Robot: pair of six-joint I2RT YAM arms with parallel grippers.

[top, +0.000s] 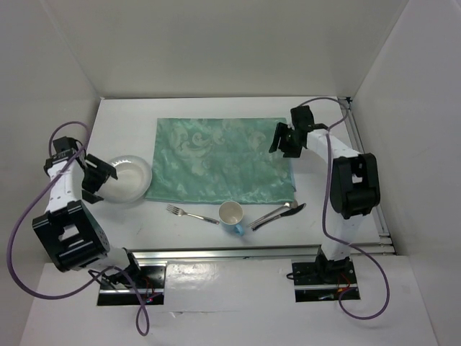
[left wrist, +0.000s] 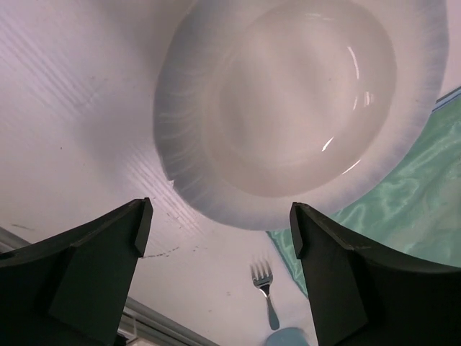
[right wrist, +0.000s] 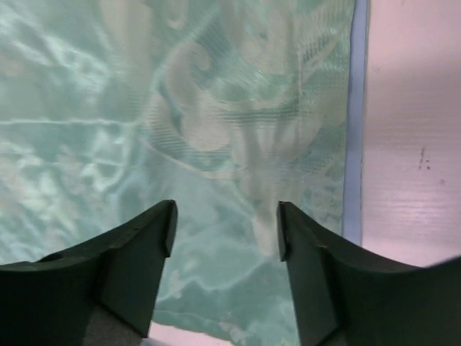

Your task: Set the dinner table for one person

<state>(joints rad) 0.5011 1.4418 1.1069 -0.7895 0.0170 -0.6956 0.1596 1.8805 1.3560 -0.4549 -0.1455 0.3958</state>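
Table: spans the workspace beneath every item; rigid, smooth, fixed, not for gripping. Plate: left of mat; likely light, slick; take by rim. Left gripper: spread over plate. Right gripper: spread above mat. Both empty.

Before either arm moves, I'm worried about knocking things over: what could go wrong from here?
The left pincer hangs open over the bowl, whose rim meets the green cloth at its left edge; sliding the bowl could bunch the cloth. The cup stands close between the fork and the other cutlery; an arm reaching for either might tip it.
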